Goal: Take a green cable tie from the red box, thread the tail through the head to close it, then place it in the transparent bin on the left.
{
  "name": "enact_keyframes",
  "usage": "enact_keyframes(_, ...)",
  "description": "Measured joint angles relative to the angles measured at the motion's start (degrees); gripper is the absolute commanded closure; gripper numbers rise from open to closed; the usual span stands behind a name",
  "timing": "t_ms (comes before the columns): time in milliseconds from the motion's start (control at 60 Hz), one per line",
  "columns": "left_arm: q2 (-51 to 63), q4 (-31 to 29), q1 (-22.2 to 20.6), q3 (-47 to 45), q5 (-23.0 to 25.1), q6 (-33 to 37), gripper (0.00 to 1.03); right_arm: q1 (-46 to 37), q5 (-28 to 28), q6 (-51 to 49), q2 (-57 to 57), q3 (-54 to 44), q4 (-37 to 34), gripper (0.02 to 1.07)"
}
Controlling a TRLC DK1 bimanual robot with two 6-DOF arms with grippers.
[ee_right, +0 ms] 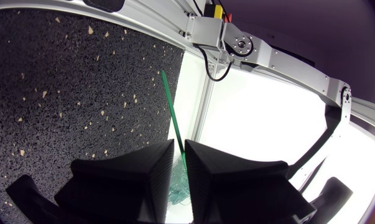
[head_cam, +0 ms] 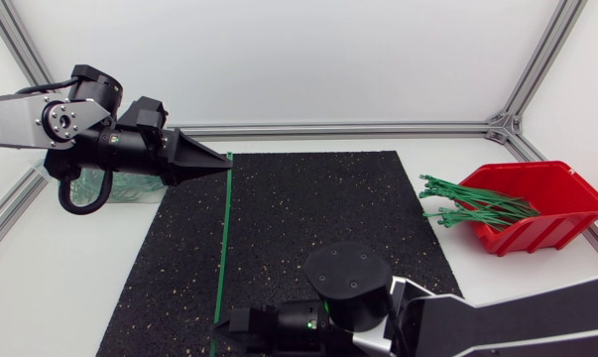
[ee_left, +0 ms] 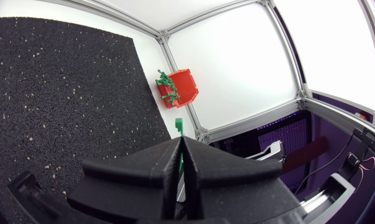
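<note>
Head view: left jaws and right jaws both clamp one green cable tie (head_cam: 223, 238).

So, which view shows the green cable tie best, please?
The head view: the cable tie runs full length from the left gripper to the right gripper. The left wrist view shows only its head; the right wrist view, one stretch.

White tabletop (head_cam: 70, 278) on my feed, with a black mat (head_cam: 308, 208), tan-speckled, covering the middle from just short of the far edge down to the near side. Aluminium rail (head_cam: 378, 129) runs along the far edge, with angled posts (head_cam: 537, 61) at the far corners. White panel (head_cam: 279, 50) closes the far side. Light is bright and even, shadows soft.
</note>
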Motion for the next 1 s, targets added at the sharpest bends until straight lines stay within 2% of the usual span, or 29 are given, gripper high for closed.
enact_keyframes(300, -0.3, 0.0, 0.0, 0.0, 0.0, 0.0, 1.0, 0.9, 0.2, 0.0, 0.0, 0.0, 0.0, 0.89)
enact_keyframes(367, -0.3, 0.0, 0.0, 0.0, 0.0, 0.0, 1.0, 0.9, 0.3, 0.0, 0.0, 0.0, 0.0, 0.97)
enact_keyframes(500, -0.3, 0.0, 0.0, 0.0, 0.0, 0.0, 1.0, 1.0, 0.3, 0.0, 0.0, 0.0, 0.0, 1.01)
enact_keyframes(667, -0.3, 0.0, 0.0, 0.0, 0.0, 0.0, 1.0, 1.2, 0.0, 0.8, 0.2, -0.3, 0.5, 1.01)
enact_keyframes(767, -0.3, -0.2, 0.1, 0.0, 0.0, 0.3, 1.0, 0.5, -2.0, 5.8, 0.5, -0.3, 1.9, 1.01)
enact_keyframes(1000, -2.1, -0.1, 0.4, -2.1, 0.0, 2.2, 1.0, -2.3, -5.0, 26.6, -0.5, -0.2, 2.1, 1.01)
